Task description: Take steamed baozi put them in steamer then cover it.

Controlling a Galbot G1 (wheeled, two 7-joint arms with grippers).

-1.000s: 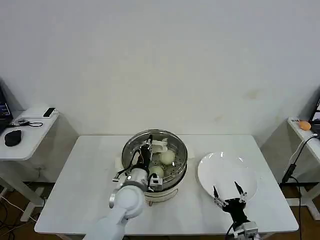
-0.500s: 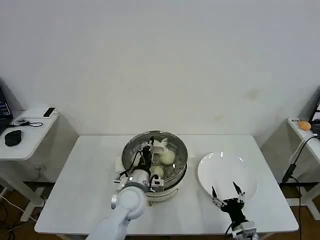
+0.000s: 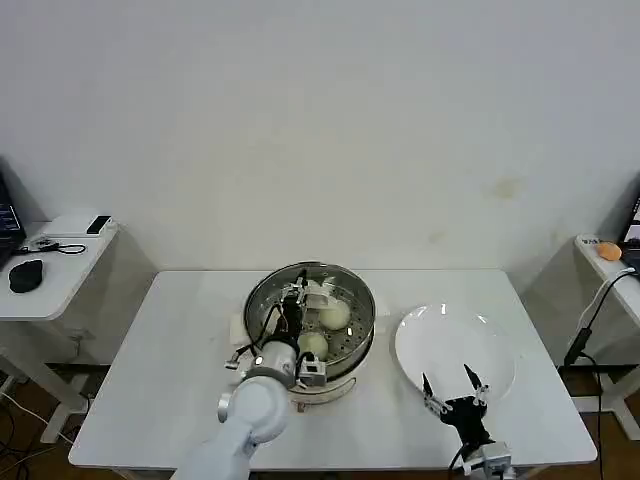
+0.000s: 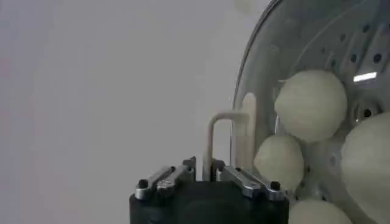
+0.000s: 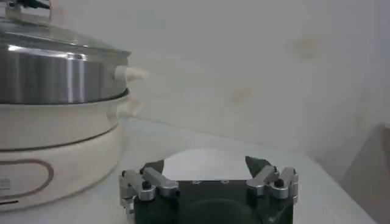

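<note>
Hovering over the steamer's (image 3: 310, 320) near rim, the left claw (image 3: 292, 303) sits pressed together beside the baozi (image 3: 334, 315) inside; the right claw (image 3: 450, 388) waits spread at the plate's (image 3: 455, 340) near edge.

Right gripper (image 5: 209, 173), jaws spread wide, beside the steamer (image 5: 58, 76) (cover (image 5: 55, 38) on) over a white plate (image 5: 204, 163).

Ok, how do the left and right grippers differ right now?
The left gripper is over the steamer, while the right gripper sits at the near edge of the white plate.
The left gripper's fingers are shut on the handle of the cover; the right gripper's are spread open and hold nothing.
Both are raised, clear of the table.
</note>
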